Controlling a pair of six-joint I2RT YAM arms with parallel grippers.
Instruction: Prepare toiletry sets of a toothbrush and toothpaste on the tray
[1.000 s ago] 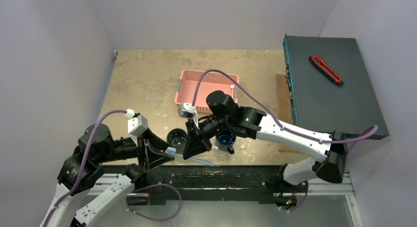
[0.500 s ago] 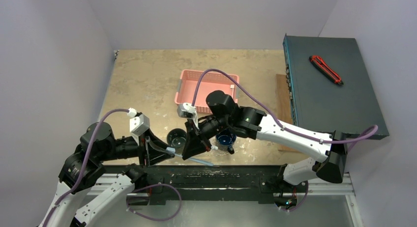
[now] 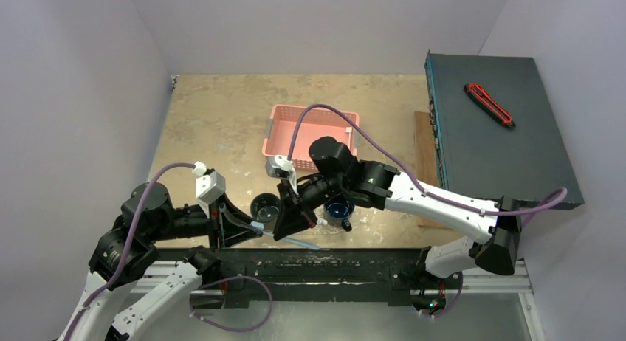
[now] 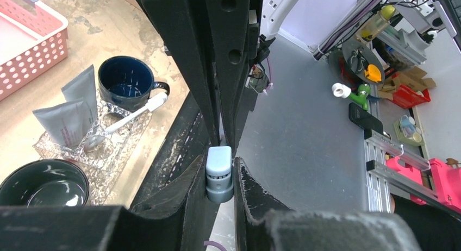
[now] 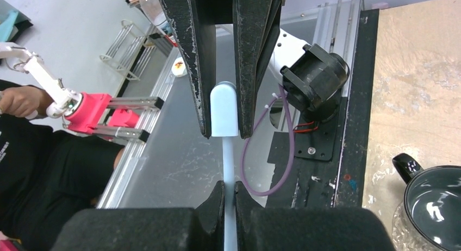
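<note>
A pale blue toothbrush [image 3: 295, 241] hangs over the table's near edge, held at the head and partway along the handle. My left gripper [image 3: 247, 229] [image 4: 219, 169] is shut on its grey-white capped head [image 4: 219, 172]. My right gripper [image 3: 289, 226] [image 5: 229, 188] is shut on its thin handle [image 5: 228, 164]. In the left wrist view, the see-through tray [image 4: 111, 153] lies by the table edge. It carries two silver-grey toothpaste tubes [image 4: 81, 88] [image 4: 65, 123] and a white toothbrush [image 4: 130, 118].
A dark blue mug [image 4: 128, 82] [image 3: 339, 208] stands beside the tray, and a second dark mug [image 4: 43, 183] [image 3: 264, 205] at its other end. The pink basket [image 3: 310, 131] sits further back. At the right is a dark box [image 3: 494, 134] with a red cutter [image 3: 489, 105] on it.
My left gripper has closed onto the capped head of the toothbrush. The right gripper has kept its hold on the handle, and both arms have barely moved.
</note>
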